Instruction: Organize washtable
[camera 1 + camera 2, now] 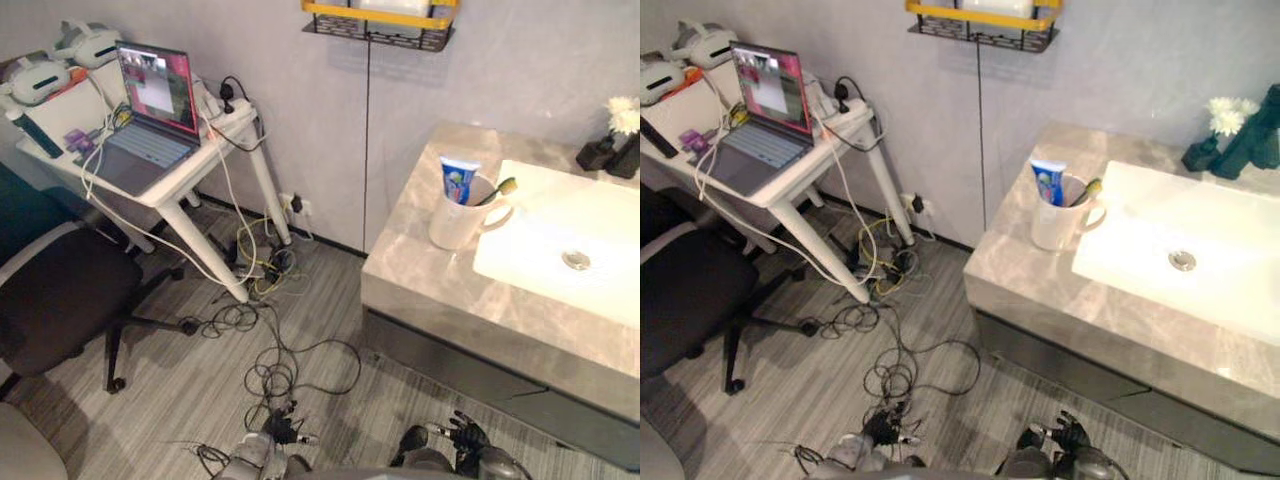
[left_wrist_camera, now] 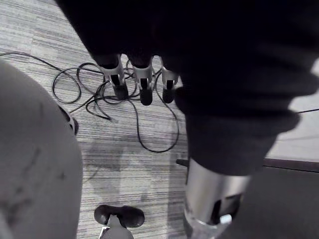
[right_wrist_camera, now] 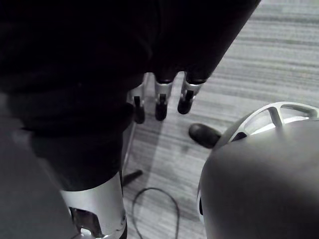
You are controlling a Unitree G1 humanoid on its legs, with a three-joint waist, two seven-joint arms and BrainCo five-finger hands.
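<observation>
Left hand and right hand hang loose-fingered, empty; mug with toothpaste stands on the counter, well above and ahead of your right hand; rush the reach and you may clip the counter edge or tip the mug.

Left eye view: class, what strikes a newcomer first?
A white ceramic mug holding a blue toothpaste tube stands on the grey marble washtable, left of the white sink. Up left, an open laptop with a pink screen sits on a white desk by tangled floor cables.
</observation>
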